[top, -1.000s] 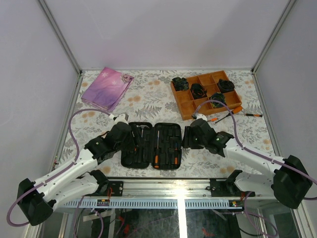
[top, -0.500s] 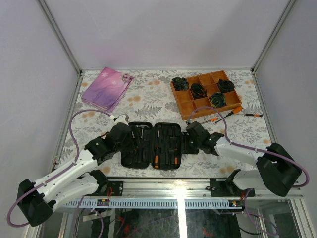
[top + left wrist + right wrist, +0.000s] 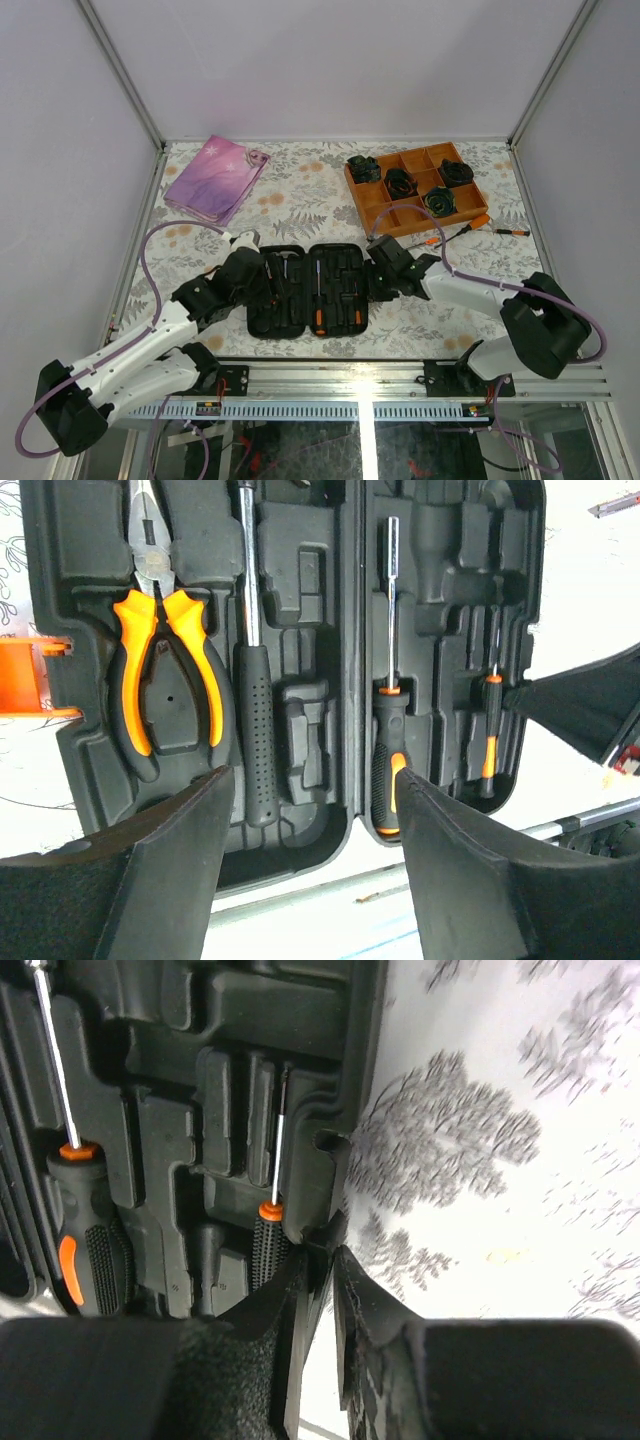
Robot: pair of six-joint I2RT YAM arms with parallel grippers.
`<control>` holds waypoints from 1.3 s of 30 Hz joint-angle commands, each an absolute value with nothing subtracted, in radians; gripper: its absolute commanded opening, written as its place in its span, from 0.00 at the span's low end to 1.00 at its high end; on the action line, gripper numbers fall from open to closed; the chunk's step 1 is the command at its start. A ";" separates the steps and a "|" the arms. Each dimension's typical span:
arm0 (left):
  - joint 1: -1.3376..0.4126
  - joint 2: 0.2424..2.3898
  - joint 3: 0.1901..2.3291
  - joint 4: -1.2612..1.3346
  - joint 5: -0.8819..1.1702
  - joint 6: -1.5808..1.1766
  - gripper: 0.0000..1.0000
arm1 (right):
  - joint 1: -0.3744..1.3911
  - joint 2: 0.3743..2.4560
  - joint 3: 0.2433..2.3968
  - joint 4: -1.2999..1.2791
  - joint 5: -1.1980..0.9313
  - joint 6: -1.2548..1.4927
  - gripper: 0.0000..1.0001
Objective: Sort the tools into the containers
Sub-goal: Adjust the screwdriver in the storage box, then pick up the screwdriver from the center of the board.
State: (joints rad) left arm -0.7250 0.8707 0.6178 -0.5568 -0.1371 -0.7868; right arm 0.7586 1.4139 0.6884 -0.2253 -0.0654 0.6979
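The black tool case (image 3: 258, 322) lies open at the table's near middle. In its slots in the left wrist view are orange-handled pliers (image 3: 160, 650), a black-handled hammer (image 3: 255, 710), an orange-and-black screwdriver (image 3: 387, 770) and a thin driver (image 3: 490, 740). My left gripper (image 3: 262, 272) (image 3: 315, 880) is open over the case's near end, touching nothing. My right gripper (image 3: 375, 278) (image 3: 328, 1250) is shut on the case's right rim (image 3: 340, 1140), one finger inside and one outside. More tools (image 3: 455, 232) lie loose on the table, right of the case.
An orange divided tray (image 3: 372, 222) with black rolled bundles stands at the back right. A pink-purple pouch (image 3: 215, 178) lies at the back left. The table's metal front rail (image 3: 360, 375) runs just behind the arm bases.
My right gripper has moved left to the case's right edge and closed its jaws on the rim. The left arm has hardly moved.
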 commanded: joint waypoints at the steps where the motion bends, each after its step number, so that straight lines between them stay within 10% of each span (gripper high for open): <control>1: -0.712 0.867 0.618 -0.510 -0.125 -0.761 0.64 | 0.699 1.480 0.789 -0.238 0.026 0.520 0.19; 15: -0.686 0.843 0.639 -0.553 -0.143 -0.724 0.65 | 0.628 1.471 0.959 -0.267 0.049 0.361 0.49; 28: -0.686 0.805 0.826 -0.641 -0.245 -0.539 0.66 | 0.216 1.196 0.848 -0.299 0.267 0.521 0.52; 39: -0.686 0.805 0.813 -0.615 -0.236 -0.460 0.66 | -0.049 1.366 0.905 -0.253 0.238 0.559 0.54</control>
